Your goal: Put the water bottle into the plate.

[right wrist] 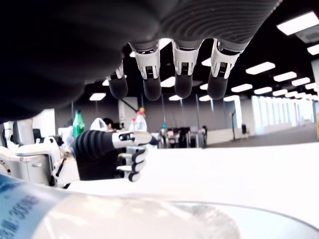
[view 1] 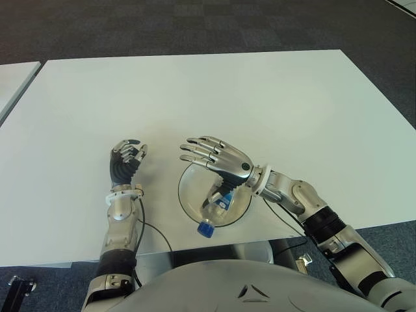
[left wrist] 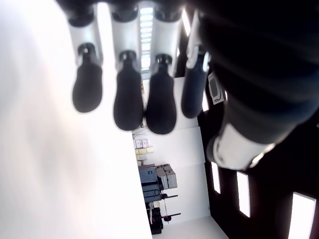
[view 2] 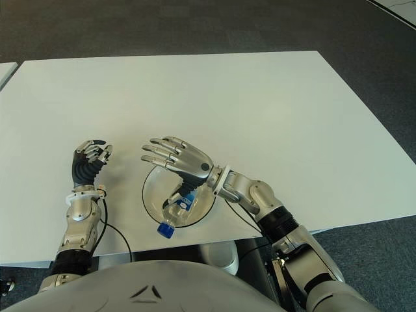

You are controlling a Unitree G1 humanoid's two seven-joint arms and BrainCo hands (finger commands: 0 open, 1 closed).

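Clear plastic with a blue cap marks the water bottle (view 1: pixel 216 208), which is seen lying on its side in the glass plate (view 1: pixel 190 196), its capped end poking out over the plate's near rim toward the robot. The plate is set on the white table (view 1: pixel 260 97), near the front edge. Above the bottle and the plate the right hand (view 1: pixel 218 158) is held palm down, its fingers (right wrist: pixel 183 74) stretched out and released, with nothing grasped; no contact with the bottle can be made out. To the left of the plate, a little apart from it, the left hand (view 1: pixel 126 159) is shown over the table, its fingers (left wrist: pixel 128 97) loosely curled and empty.
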